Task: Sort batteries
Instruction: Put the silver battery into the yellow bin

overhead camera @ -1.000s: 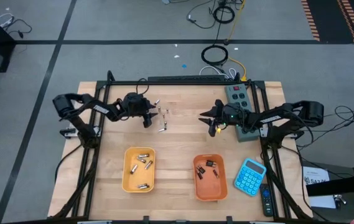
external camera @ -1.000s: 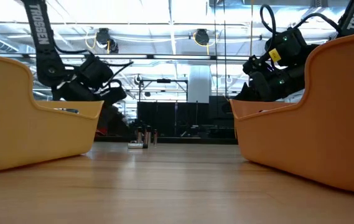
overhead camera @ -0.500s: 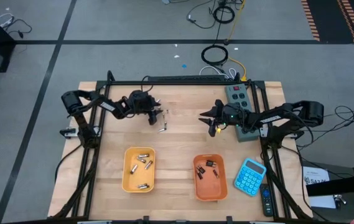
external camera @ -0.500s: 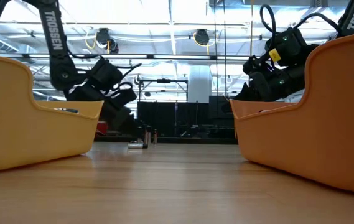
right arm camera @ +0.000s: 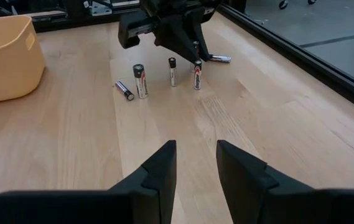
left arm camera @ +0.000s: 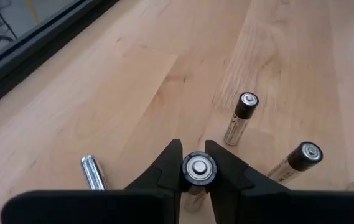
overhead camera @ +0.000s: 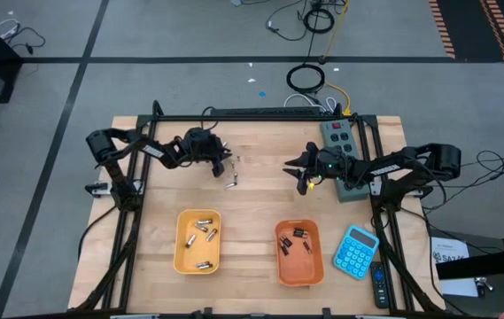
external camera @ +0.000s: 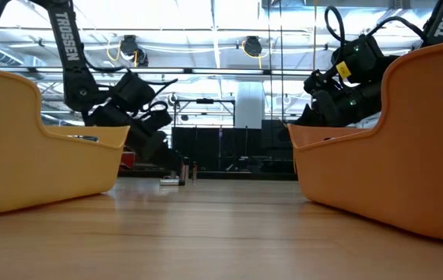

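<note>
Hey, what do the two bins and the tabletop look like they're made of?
Yellow bin and orange bin: probably molded plastic, with a smooth, evenly colored matte surface, rounded corners and a curled rim. Tabletop: looks like light wood, butcher-block style, with visible grain and plank seams under a faint sheen; whether it is solid wood or veneer can't be told.

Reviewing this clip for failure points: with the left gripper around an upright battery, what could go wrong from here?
1. The left gripper is shut on one upright battery while other upright batteries stand close by; lifting or swinging may topple them.
2. The fingers pinch near the battery's top, so it might tilt or slip during the carry to the yellow tray.
</note>
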`<move>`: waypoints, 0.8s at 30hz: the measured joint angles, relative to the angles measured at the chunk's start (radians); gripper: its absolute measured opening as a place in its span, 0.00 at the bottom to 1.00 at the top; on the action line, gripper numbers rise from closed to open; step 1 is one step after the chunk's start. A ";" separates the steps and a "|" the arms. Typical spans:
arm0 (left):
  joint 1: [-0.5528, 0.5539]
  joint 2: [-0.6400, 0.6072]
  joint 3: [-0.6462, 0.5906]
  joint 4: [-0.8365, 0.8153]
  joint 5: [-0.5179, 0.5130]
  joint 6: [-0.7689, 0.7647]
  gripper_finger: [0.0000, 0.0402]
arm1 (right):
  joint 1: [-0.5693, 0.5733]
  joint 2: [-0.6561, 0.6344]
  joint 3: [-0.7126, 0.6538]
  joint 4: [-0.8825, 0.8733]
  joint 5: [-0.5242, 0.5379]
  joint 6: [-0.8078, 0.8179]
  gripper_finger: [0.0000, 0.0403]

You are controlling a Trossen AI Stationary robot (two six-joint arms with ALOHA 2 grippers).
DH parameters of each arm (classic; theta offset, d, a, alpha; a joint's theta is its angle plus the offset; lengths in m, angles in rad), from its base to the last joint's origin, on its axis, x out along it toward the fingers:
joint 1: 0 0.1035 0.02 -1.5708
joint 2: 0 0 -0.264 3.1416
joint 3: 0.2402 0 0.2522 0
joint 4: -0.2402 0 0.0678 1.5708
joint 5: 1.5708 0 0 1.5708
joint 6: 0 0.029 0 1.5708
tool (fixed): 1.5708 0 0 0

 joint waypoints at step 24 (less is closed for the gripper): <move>-0.141 -0.537 -0.002 -0.409 0.081 0.043 0.13 | 0.000 0.000 0.000 -0.060 0.000 0.002 0.26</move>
